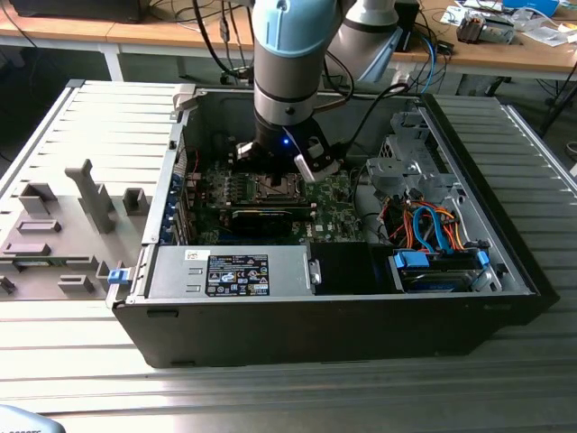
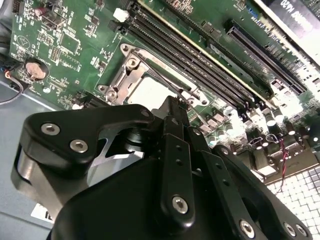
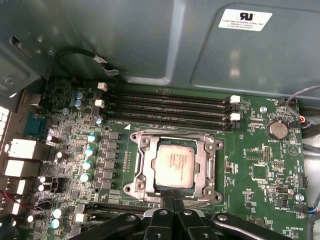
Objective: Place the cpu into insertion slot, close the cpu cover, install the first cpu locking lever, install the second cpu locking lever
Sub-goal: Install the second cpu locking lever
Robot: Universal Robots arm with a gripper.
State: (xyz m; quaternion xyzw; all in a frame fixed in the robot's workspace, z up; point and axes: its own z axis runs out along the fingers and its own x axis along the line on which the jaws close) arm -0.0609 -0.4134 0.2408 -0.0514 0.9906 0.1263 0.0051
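The cpu (image 3: 173,162) already sits in the insertion slot (image 3: 131,145), in the middle of the first wrist view. The cpu cover (image 3: 207,167) lies flat around it like a shiny frame. So the job looks to be at the locking lever step. A thin lever (image 2: 162,80) crosses the socket in the second wrist view.

The gripper (image 3: 173,200) hangs low, just at the socket's edge, bottom middle of the frame. Its fingers (image 3: 166,202) are pressed together and hold nothing.

The open computer case (image 1: 505,239) on the worktop (image 1: 361,397) holds the green motherboard (image 1: 338,194).
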